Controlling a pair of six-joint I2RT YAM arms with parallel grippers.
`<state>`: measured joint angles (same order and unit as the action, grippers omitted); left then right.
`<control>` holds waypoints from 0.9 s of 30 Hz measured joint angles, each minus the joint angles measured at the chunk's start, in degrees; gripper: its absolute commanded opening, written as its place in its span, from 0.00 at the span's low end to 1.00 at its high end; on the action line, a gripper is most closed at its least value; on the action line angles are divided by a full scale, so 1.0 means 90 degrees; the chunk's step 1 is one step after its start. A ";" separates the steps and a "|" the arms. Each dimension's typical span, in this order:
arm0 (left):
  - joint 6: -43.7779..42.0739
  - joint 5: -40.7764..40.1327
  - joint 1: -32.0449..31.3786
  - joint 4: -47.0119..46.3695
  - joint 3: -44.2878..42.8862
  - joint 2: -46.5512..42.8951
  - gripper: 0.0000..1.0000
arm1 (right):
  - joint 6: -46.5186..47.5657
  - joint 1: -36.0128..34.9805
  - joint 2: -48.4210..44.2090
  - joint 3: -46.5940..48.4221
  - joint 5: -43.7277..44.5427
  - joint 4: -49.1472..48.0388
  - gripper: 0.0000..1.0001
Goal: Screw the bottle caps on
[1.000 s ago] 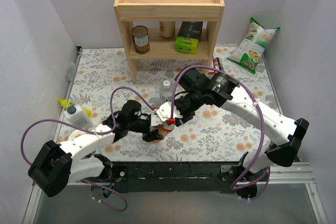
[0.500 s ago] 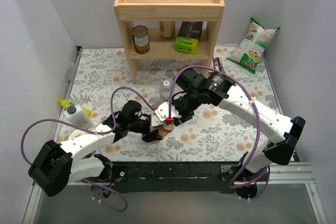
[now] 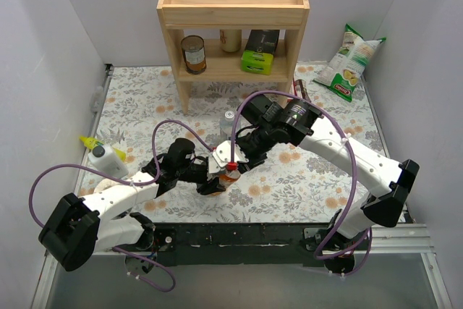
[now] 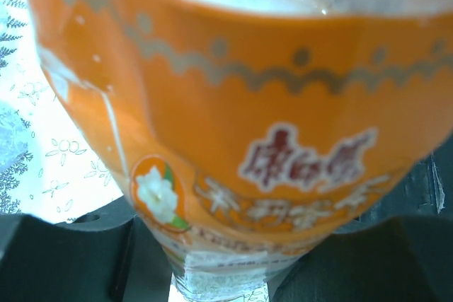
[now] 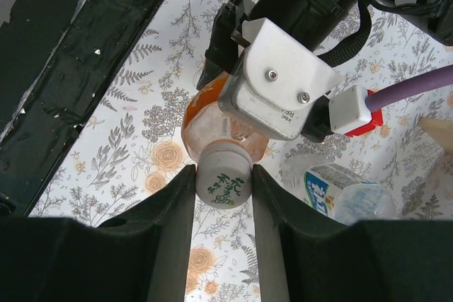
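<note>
The bottle with orange liquid [image 3: 230,176] stands near the table's front middle. My left gripper [image 3: 219,178] is shut on its body; in the left wrist view the bottle's orange label [image 4: 233,125] fills the frame between the dark fingers [image 4: 64,259]. The white cap [image 5: 224,180], printed with green characters, sits on the bottle's neck [image 5: 200,117]. My right gripper [image 5: 222,175] is shut on that cap from above [image 3: 231,160]. A clear bottle with a blue-and-white label [image 5: 338,190] stands just behind [image 3: 228,124]. The blue cap and the plain clear bottle are out of view.
A wooden shelf [image 3: 233,6] at the back holds a brown tin can [image 3: 193,53] and a green box [image 3: 260,51]. A chip bag [image 3: 350,63] lies back right. A white bottle stands at the left, with a yellow bottle behind it. A red piece [image 5: 367,122] shows behind the left wrist's plug.
My right wrist has shifted slightly left and turned a little over the orange bottle's top. My left arm and the bottle have stayed in place.
</note>
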<state>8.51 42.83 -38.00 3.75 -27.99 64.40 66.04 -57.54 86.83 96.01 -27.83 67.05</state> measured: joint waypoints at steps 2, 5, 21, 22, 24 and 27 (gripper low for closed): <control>0.0019 0.0000 0.0000 -0.0039 0.0012 0.0000 0.00 | -0.0032 -0.0002 0.0007 0.0017 0.0012 0.0002 0.36; 0.0058 -0.0080 0.0000 -0.0114 0.0027 0.0000 0.00 | -0.0202 -0.0002 0.0058 0.0083 0.0058 0.0007 0.33; 0.0928 -0.2538 -0.0058 -0.1338 0.0559 -0.0367 0.00 | -0.2667 0.0357 0.0952 0.0906 0.0593 -0.0347 0.12; 0.0974 -0.2611 -0.0061 -0.1379 0.0559 -0.0367 0.00 | -0.2793 0.0374 0.0952 0.0906 0.0612 -0.0408 0.11; 0.1039 -0.2708 -0.0066 -0.1421 0.0559 -0.0367 0.00 | -0.3041 0.0396 0.0954 0.0906 0.0673 -0.0498 0.10; 0.1105 -0.2834 -0.0085 -0.1433 0.0559 -0.0367 0.00 | -0.3410 0.0432 0.0981 0.0908 0.0714 -0.0585 0.09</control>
<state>18.46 17.32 -38.76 -9.15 -22.96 61.10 35.35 -53.65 95.66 104.18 -21.41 61.78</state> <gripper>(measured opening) 0.412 0.412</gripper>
